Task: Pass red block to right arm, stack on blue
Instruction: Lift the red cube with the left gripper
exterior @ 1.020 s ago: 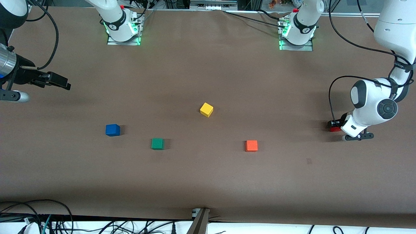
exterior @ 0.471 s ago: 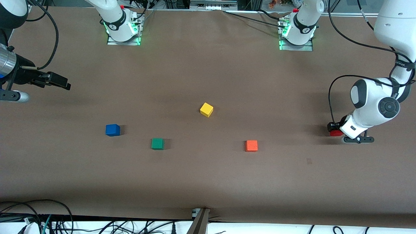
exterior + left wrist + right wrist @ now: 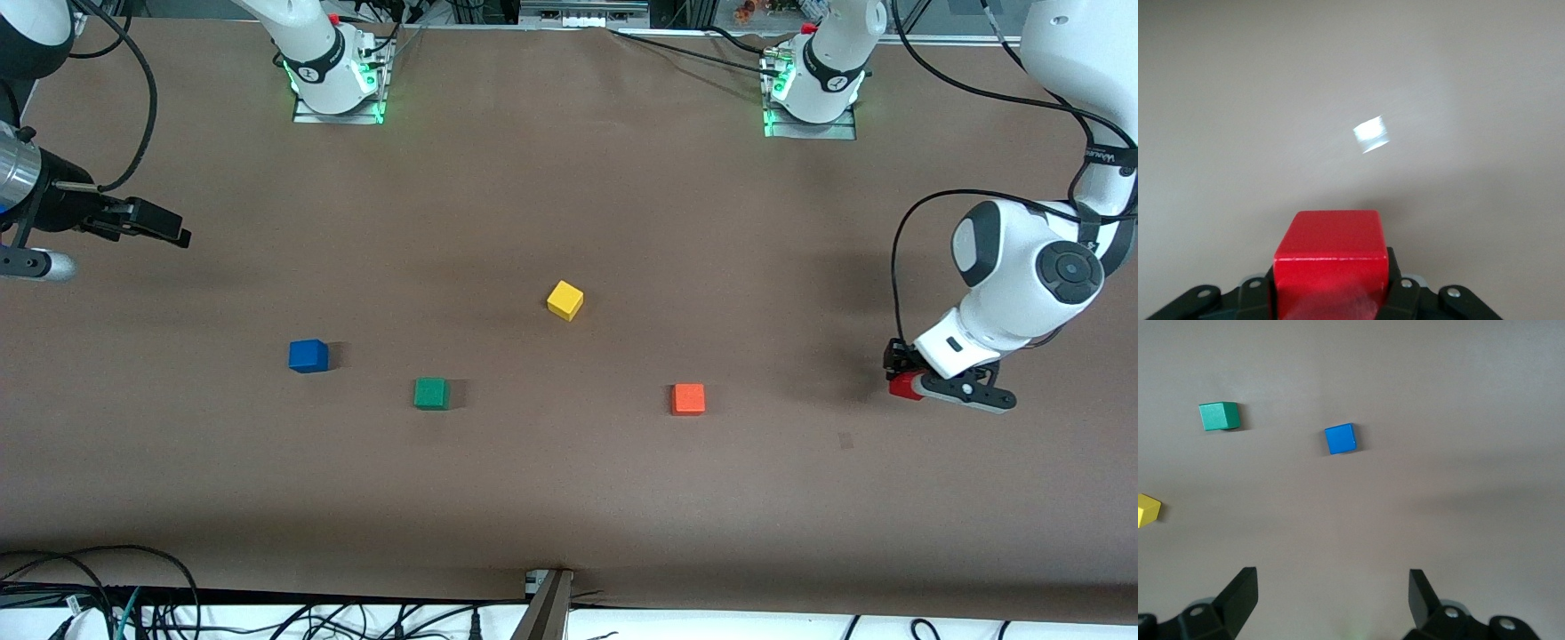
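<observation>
1. The left gripper (image 3: 900, 373) is over the table (image 3: 569, 498) at the left arm's end, its fingers closed on the red block (image 3: 905, 386). In the left wrist view the red block (image 3: 1331, 257) sits clamped between the two black fingers (image 3: 1401, 300) of the left gripper (image 3: 1331, 293), with bare table surface (image 3: 1338, 80) past it.
2. In the front view, the red block shows as a small red patch at the gripper's tip, partly hidden by the white wrist; it is lifted clear of the table.
3. The right arm (image 3: 27, 178) waits at its own end of the table. The right gripper (image 3: 173, 231) is in the air over bare table. In the right wrist view, the fingers (image 3: 1238, 593) of the right gripper (image 3: 1331, 600) stand wide apart with nothing between them.
4. The blue cube (image 3: 308, 356) rests on the table toward the right arm's end, also visible from the right wrist (image 3: 1340, 439).
5. The green cube (image 3: 430, 393) lies near the blue cube, a little nearer to the front camera and toward the table's middle; it shows from the right wrist (image 3: 1219, 416) too.
6. The yellow cube (image 3: 564, 300) sits around the middle of the table, farther from the front camera than the other cubes; only its edge (image 3: 1148, 509) shows in the right wrist view.
7. The orange cube (image 3: 688, 399) lies between the green cube and the left gripper, well apart from both.
</observation>
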You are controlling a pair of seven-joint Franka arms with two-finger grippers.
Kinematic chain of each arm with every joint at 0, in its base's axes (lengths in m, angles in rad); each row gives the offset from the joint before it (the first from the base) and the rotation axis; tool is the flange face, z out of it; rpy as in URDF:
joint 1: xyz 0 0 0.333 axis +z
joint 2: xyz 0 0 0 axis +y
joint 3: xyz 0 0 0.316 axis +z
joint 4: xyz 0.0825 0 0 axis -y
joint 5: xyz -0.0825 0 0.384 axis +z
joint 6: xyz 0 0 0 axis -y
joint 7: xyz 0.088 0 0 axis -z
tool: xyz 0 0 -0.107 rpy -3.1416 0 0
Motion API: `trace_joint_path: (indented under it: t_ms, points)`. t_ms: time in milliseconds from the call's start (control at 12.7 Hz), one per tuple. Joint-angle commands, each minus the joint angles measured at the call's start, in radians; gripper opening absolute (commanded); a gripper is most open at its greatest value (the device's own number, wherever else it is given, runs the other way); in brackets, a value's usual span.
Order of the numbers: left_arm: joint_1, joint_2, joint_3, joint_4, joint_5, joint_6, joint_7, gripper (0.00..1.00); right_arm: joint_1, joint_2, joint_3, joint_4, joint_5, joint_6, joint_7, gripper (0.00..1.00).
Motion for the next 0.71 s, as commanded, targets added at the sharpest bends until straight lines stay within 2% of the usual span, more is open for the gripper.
trace_joint_path:
  t_ms: [0, 157, 314, 471, 628]
  points:
    - [0.055, -0.046, -0.112, 0.014, -0.081, -0.022, 0.161, 0.00, -0.014, -0.004, 0.007, -0.008, -0.001, 0.008, -0.017, 1.00]
    - [0.095, -0.049, -0.216, 0.014, -0.159, -0.036, 0.199, 0.00, -0.006, 0.054, 0.008, 0.020, -0.007, -0.001, -0.015, 1.00]
    - [0.174, -0.039, -0.357, 0.011, -0.225, -0.068, 0.203, 0.00, -0.006, 0.074, 0.010, 0.023, -0.007, -0.002, -0.015, 1.00]
    - [0.179, -0.028, -0.436, 0.016, -0.230, -0.067, 0.203, 0.00, -0.005, 0.124, 0.011, 0.023, -0.002, -0.011, -0.024, 1.00]
    - [0.173, 0.010, -0.523, 0.019, -0.277, -0.064, 0.206, 0.00, -0.003, 0.125, 0.013, 0.023, 0.002, -0.027, -0.040, 1.00]
